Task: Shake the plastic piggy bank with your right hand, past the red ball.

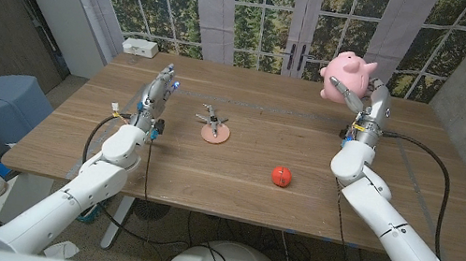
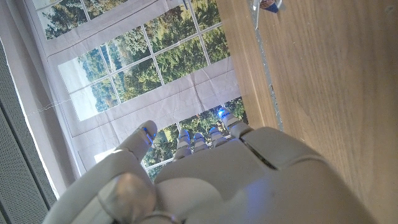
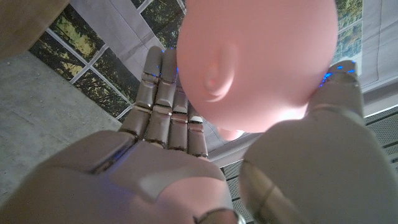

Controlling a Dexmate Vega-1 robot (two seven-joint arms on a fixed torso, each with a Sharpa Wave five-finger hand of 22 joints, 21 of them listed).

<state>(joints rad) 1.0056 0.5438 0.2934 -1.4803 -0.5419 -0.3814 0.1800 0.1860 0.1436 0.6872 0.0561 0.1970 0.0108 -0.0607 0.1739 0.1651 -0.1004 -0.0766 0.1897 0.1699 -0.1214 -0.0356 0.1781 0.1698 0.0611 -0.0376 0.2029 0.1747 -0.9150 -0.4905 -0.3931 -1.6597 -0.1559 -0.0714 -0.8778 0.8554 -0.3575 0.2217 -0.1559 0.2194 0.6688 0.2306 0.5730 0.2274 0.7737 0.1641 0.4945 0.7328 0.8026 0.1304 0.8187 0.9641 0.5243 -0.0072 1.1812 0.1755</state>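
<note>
My right hand [image 1: 363, 103] holds the pink plastic piggy bank [image 1: 348, 74] up in the air above the table's far right part. In the right wrist view the pink piggy bank [image 3: 258, 59] sits between the fingers [image 3: 165, 106] and the thumb of that hand [image 3: 186, 168]. The red ball [image 1: 280, 175] lies on the wooden table [image 1: 233, 187], nearer to me than the raised piggy bank and left of my right forearm. My left hand [image 1: 158, 94] stands at the table's left side with fingers extended and nothing in it; the left wrist view shows its palm side.
A small pink disc with a metal piece on it [image 1: 213, 128] lies at the table's middle, left of the ball. A white box [image 1: 141, 48] sits at the far left corner. A blue bin [image 1: 5, 102] stands on the floor to the left.
</note>
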